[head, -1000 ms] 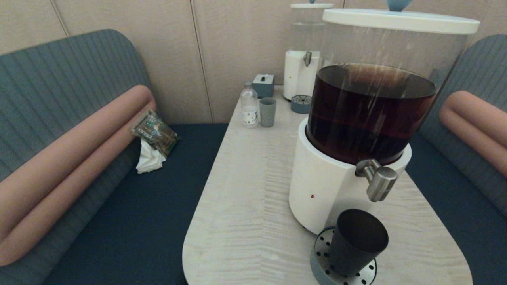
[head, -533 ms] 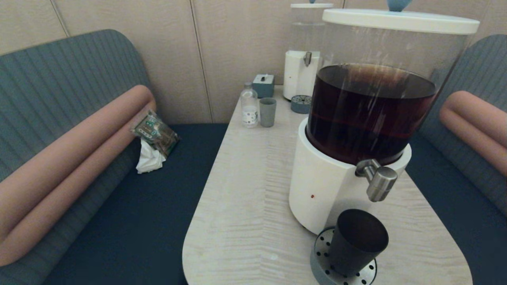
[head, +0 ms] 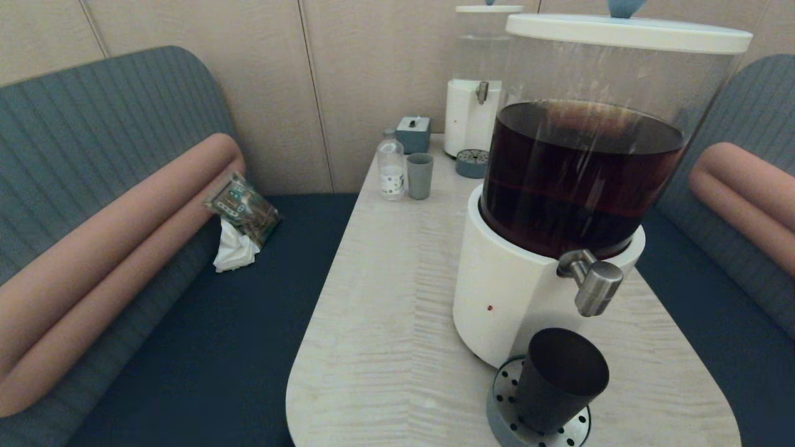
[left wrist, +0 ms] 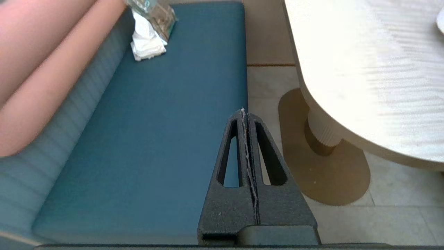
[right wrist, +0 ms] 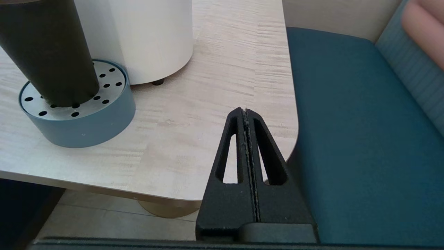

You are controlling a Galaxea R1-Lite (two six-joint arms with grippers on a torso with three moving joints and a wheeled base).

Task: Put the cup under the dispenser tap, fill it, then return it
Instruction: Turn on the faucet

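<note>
Nothing has moved over the last sec: cup, tap and tank level look the same as 1 s ago, no stream from the spout. Landmark = the big dispenser (head: pixel 553 205), dark brown liquid in clear tank on white base.

Far left of the dispenser, off the table (head: pixel 385 298), the left gripper (left wrist: pixel 245 114) hangs over the blue bench seat (left wrist: pixel 145 139), fingers pressed together, holding nothing. Parked, not in head view. A crumpled packet w/ white tissue (head: pixel 239 223) lies on that seat, well left of the dispenser.

Behind-left of the dispenser: small clear bottle (head: pixel 390 164) and grey-green cup (head: pixel 420 176) side by side, grey box (head: pixel 413 134) behind them, then the smaller clear-liquid dispenser (head: pixel 475 93) w/ its own drip tray.

At the dispenser's front: the dispenser tap (head: pixel 589 282) sticks out of the white base. The cup (head: pixel 559 379) stands upright on the perforated drip tray (head: pixel 504 397), right below the tap. Its inside reads dark; can't tell if filled.

Right of the dispenser, near the table's front corner, the right gripper (right wrist: pixel 245 113) hovers, fingers closed tight, empty, clear of cup and tray.

Judgement: placing step looks done; no change means fill hasn't visibly begun or is between steps. Next prob. needs the right arm on the tap knob.
</note>
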